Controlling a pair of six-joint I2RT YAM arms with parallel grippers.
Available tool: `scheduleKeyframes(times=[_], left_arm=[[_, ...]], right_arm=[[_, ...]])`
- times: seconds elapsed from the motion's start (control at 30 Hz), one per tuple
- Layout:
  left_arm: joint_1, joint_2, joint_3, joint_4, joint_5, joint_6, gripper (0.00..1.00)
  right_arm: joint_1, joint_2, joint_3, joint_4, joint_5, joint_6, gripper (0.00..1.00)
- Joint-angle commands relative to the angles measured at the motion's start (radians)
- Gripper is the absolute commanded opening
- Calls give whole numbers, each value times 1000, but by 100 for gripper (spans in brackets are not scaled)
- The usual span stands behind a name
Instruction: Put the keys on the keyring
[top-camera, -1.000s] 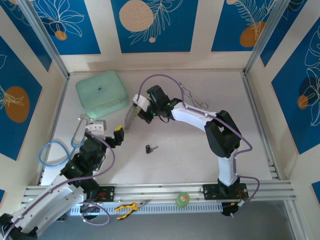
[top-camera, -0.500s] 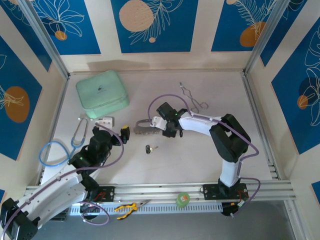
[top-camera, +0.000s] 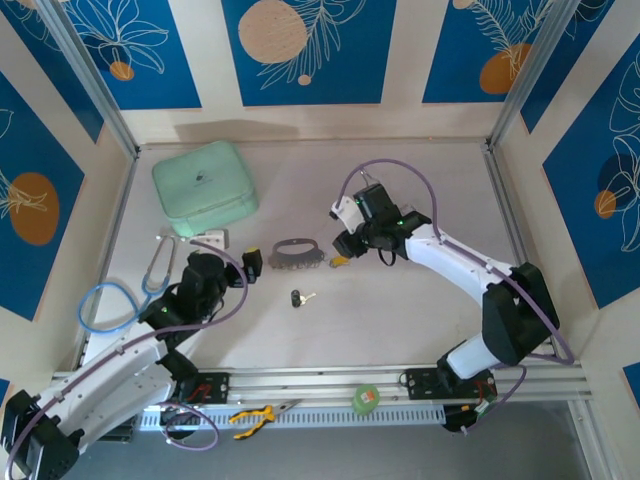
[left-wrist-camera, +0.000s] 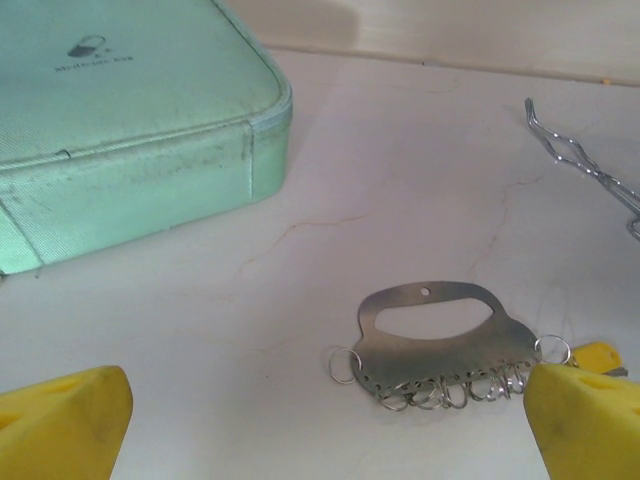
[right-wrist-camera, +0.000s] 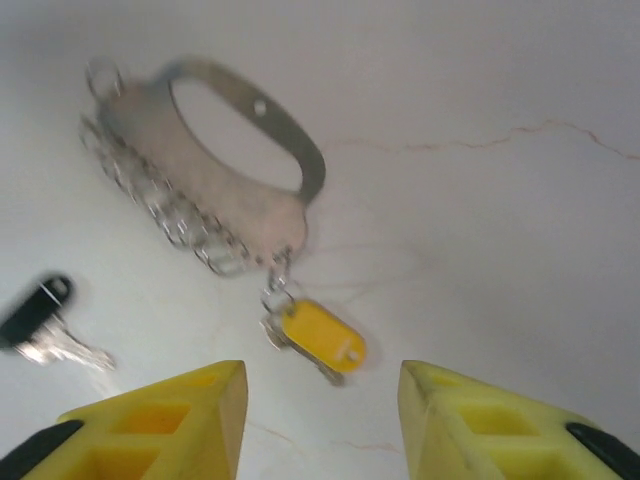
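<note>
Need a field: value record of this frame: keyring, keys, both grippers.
holder: flat silver metal keyring plate with a row of small rings, lying on the white table
attached: small yellow-headed key, seemingly linked to the plate's end ring
loose: small black-headed key, on the table apart from the plate
right gripper: open, empty, aimed at the yellow-headed key
left gripper: open, empty, facing the plate
remaining: black-headed key not on the plate yet
</note>
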Motion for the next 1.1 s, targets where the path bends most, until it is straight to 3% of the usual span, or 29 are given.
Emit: scheduleKeyframes(times=[0.0, 0.1, 0.2, 0.37, 0.7, 1.07], left_arm=[[11, 21, 39, -11, 50, -27, 100], [11, 36, 49, -17, 62, -29, 100], [13, 49, 59, -33, 70, -37, 100], [14, 68, 76, -72, 85, -60, 100], [15, 53, 62, -84, 69, -81, 100], [17, 45, 53, -77, 61, -85, 100]], right_arm=[[-4, 56, 29, -41, -111, 389, 40], [-5, 132, 99, -128, -149, 522, 32], [14, 196, 125, -135, -181, 555, 31], [83, 331, 257, -239, -98, 531, 33], [211, 541, 482, -419, 199, 497, 35], [214, 610, 552, -453, 226, 501, 32]])
